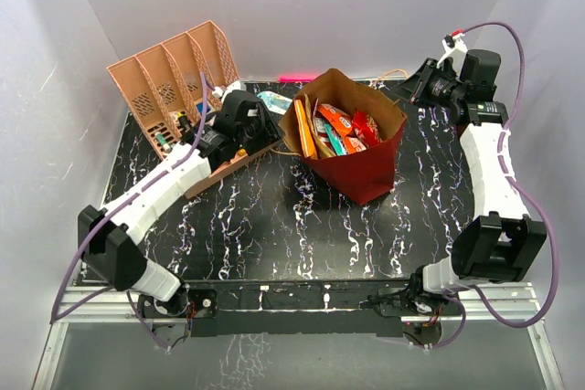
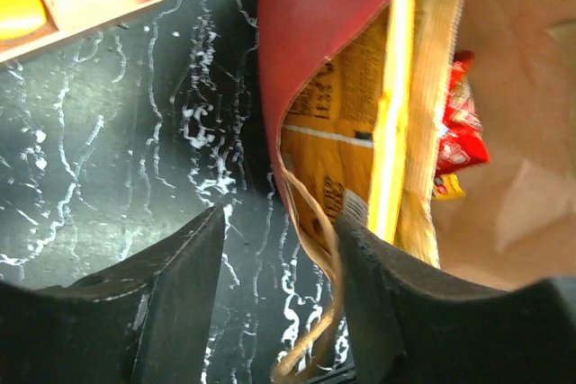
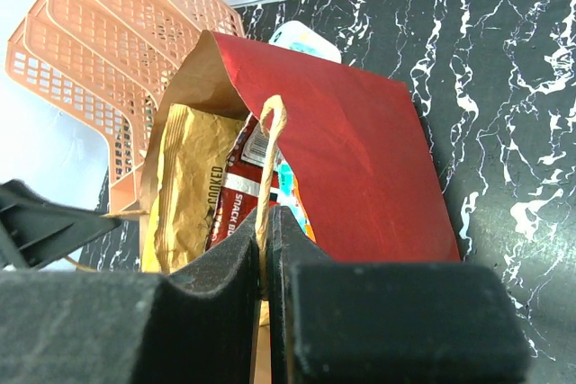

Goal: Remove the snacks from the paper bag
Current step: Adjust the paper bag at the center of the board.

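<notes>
The dark-red paper bag [image 1: 366,171] stands open mid-table, with several snacks [image 1: 340,130] inside: orange, teal and red packets. My left gripper [image 1: 267,127] is at the bag's left rim. In the left wrist view it [image 2: 281,222] is open, with the bag's edge [image 2: 324,15] and a loose cord handle [image 2: 315,348] between its jaws, next to an orange-gold packet [image 2: 342,132]. My right gripper [image 1: 411,84] is at the back right. It [image 3: 267,218] is shut on the other cord handle [image 3: 270,150], in front of a gold packet [image 3: 189,186] and a dark-red packet [image 3: 236,200].
A peach slotted organizer [image 1: 174,79] stands at the back left, right beside my left arm. A light-blue oval object [image 1: 272,100] lies between the organizer and the bag. A pink strip [image 1: 297,77] lies along the back edge.
</notes>
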